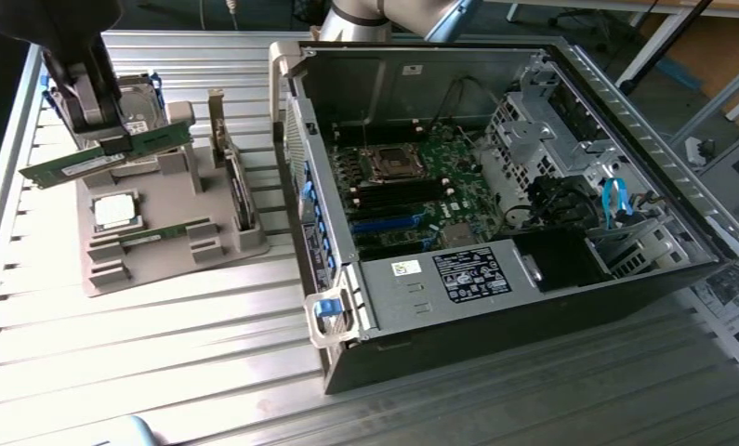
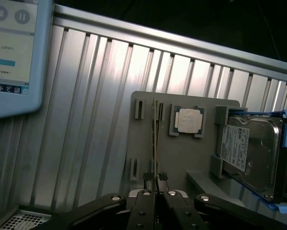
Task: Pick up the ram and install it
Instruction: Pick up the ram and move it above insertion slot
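Above the gray tray (image 1: 171,209), the gripper (image 1: 121,142) is holding the ram (image 1: 72,165) up in the air, its fingers (image 2: 147,181) squeezing tight on it.

1. The table (image 1: 158,348) is carrying a tray (image 1: 177,212) in the left half of the exterior frame and an open computer case (image 1: 357,84) in the right half, just beside each other.
2. The CPU (image 1: 115,212) is lying flat on the tray's left part.
3. The expansion card (image 1: 235,181) is standing on edge along the tray's right side, nearest the case.
4. The hard drive (image 1: 142,93) is sitting at the tray's far end, in the upper left.
5. The gripper (image 1: 119,144) is clamping the ram (image 1: 78,165) above the tray, in front of the hard drive.
6. The motherboard (image 1: 406,181) is lying inside the case.
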Controlling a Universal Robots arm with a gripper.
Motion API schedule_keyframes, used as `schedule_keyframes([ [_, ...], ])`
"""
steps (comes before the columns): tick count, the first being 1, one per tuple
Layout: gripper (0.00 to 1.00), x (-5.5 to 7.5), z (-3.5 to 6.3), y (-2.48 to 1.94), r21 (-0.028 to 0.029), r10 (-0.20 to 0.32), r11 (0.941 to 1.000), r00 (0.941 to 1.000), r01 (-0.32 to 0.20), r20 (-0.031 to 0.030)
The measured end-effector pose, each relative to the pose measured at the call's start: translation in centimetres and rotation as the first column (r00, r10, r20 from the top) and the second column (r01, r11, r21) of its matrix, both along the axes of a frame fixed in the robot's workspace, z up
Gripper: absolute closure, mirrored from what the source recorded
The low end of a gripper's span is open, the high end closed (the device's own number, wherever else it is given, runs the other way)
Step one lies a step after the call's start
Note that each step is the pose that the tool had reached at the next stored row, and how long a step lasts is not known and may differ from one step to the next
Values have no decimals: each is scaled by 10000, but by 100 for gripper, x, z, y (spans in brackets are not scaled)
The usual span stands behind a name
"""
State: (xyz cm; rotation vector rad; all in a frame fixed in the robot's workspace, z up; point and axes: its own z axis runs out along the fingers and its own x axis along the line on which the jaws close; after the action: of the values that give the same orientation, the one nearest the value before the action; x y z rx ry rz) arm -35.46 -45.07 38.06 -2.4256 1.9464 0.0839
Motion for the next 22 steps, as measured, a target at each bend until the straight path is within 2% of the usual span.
schedule_keyframes([
  [22, 88, 8, 155, 0, 10, 0, 10000, 10000, 0, 0],
])
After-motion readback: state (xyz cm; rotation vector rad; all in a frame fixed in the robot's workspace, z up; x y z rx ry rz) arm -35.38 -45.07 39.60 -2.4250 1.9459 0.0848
